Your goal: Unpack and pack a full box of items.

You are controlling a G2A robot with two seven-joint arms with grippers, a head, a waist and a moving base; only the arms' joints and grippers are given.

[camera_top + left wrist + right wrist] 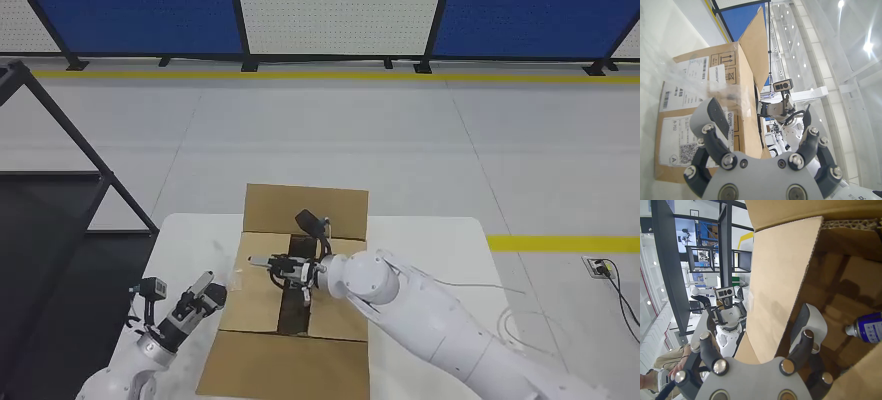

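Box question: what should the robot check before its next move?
1. Outer flaps of the box are folded out: ok.
2. Right gripper straddles the inner flap: ok.
3. Right gripper is closed on that flap: not ok, its jaws stand apart.
4. Spray can inside the box lies away from the right gripper: ok.
5. Left gripper is open, empty and outside the box, facing its labelled side: ok.
6. Other things in the box besides the spray can: cannot tell.
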